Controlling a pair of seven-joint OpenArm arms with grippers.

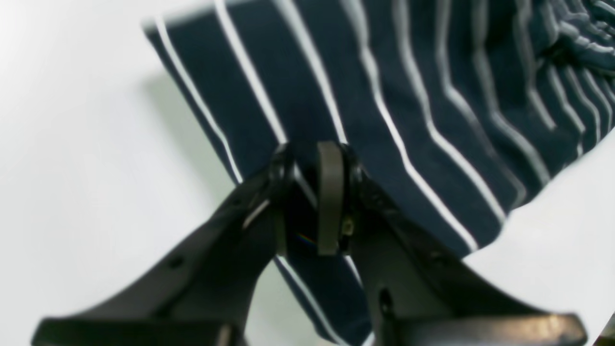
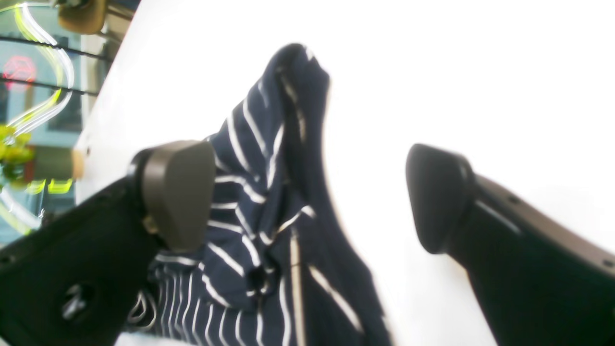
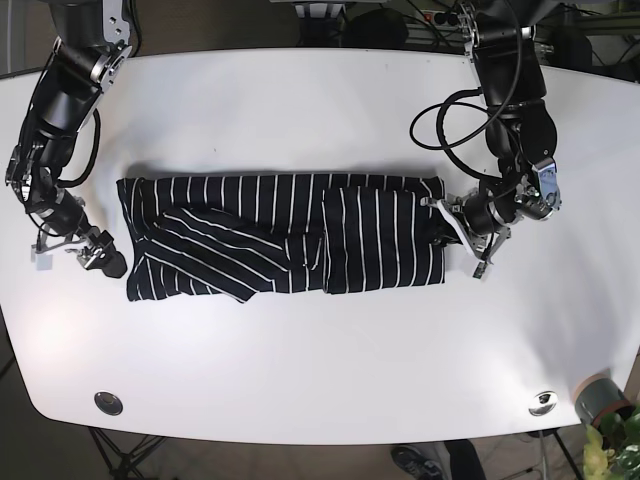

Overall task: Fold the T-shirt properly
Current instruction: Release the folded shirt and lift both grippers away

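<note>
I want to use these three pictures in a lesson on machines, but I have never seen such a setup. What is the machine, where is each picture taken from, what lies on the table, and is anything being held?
It is a robot with two arms. The base view looks down on a white table where a dark striped T-shirt lies, partly folded. The other two pictures come from cameras on the wrists, looking along the grippers. The left gripper is shut on the T-shirt's edge. The right gripper is open, its fingers apart, with bunched cloth showing between them but nothing gripped.
</note>
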